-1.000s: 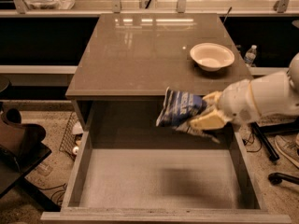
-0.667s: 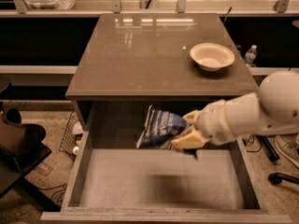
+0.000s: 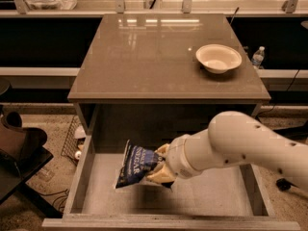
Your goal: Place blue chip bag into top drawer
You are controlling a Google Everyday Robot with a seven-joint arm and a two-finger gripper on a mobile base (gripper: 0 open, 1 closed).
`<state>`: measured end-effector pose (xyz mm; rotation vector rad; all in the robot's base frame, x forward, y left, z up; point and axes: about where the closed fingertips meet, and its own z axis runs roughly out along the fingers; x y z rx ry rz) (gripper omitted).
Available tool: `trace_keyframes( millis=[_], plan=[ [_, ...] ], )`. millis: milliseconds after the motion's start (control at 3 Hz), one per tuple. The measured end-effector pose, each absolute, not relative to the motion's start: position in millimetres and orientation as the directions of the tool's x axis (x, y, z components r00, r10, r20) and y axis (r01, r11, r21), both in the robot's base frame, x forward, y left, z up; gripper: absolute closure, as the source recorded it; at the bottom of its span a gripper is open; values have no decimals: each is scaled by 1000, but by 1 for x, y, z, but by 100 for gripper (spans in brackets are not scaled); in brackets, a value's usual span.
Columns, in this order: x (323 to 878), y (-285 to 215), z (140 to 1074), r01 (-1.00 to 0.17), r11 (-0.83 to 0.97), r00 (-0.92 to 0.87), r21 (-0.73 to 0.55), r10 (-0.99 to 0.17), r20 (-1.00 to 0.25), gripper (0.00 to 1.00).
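The cabinet (image 3: 144, 57) stands in the middle of the view, with a flat, glossy brown top. Below its front edge the top drawer (image 3: 211, 196) is pulled fully out, its plain floor and thin side walls exposed. The white robot arm (image 3: 250, 148) enters from the right and reaches across the drawer opening. The blue chip bag (image 3: 137, 163) hangs tilted inside the drawer's outline, left of centre, white lettering facing up. Its lower corner appears close to the drawer floor, but contact cannot be confirmed. A white bowl (image 3: 218, 58) sits on the right rear of the cabinet top. The gripper (image 3: 159, 165) is over the drawer, its fingers clamped on the bag's right edge. A water bottle (image 3: 258, 57) stands beyond the cabinet's right side.
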<state>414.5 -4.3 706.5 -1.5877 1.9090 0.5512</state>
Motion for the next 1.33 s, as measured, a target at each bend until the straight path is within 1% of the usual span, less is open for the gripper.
trace_keyframes(
  millis=[1000,1333],
  plan=[
    [413,2,701,-978,197,-103,-71,-745,-659,31],
    [412,4,702,-978,193,-98,-74,-747,-657,1]
  ],
)
